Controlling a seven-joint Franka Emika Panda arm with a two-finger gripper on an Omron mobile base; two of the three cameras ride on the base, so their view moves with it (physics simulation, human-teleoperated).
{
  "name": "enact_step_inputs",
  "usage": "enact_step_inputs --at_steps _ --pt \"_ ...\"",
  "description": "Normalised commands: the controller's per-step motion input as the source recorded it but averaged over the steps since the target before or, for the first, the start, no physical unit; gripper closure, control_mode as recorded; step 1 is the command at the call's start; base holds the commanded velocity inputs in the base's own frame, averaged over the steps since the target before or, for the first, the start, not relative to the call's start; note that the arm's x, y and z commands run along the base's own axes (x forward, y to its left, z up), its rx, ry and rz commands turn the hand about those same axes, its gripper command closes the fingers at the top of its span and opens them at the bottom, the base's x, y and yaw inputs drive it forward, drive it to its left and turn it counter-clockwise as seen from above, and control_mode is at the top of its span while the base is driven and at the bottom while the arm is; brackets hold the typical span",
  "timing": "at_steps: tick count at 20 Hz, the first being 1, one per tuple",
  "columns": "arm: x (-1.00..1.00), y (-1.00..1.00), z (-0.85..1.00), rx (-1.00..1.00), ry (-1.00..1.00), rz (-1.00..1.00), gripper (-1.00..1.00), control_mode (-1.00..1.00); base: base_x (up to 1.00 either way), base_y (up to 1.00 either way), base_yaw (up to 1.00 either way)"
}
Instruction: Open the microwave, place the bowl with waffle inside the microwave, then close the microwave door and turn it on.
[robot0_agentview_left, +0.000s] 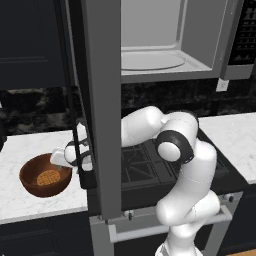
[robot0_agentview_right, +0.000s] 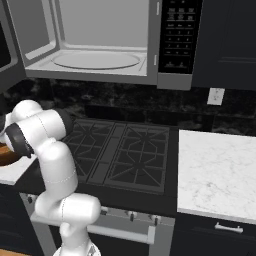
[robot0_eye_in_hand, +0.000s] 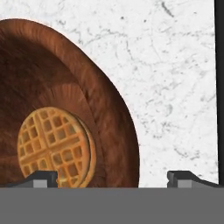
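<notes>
So the microwave door (robot0_agentview_left: 102, 100) hangs open, while the gripper (robot0_eye_in_hand: 113, 177), jaws released, straddles the rim at three o'clock of the bowl (robot0_agentview_left: 45, 175), ungrasped.

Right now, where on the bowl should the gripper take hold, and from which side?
Probably the bowl's rim on the stove side, from above. The open gripper already straddles that wall in the hand view. The thin flared wall suits a pinch, one finger in and one out, and the waffle lies flat at the centre, clear of it.
</notes>
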Motion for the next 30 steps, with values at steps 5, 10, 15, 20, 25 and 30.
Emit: enact_step_inputs --at_steps 5,10,15,20,25,30 --pt "0.0 0.0 -0.01 0.0 0.0 0.0 1.0 -1.0 0.0 0.0 0.0" --pt "-0.09 -0.06 -0.01 0.0 0.0 -0.02 1.0 -1.0 0.0 0.0 0.0" --pt "-0.24 -0.29 0.0 0.0 -0.03 -0.09 1.0 -1.0 0.0 0.0 0.0" --pt "-0.14 -0.41 0.12 0.1 -0.07 -0.17 1.0 -1.0 0.0 0.0 0.0" --pt "-0.18 -0.54 0.5 0.15 -0.11 -0.29 1.0 -1.0 0.0 0.0 0.0" --pt "-0.06 -0.58 0.73 0.0 -0.01 -0.32 1.0 -1.0 0.0 0.0 0.0"
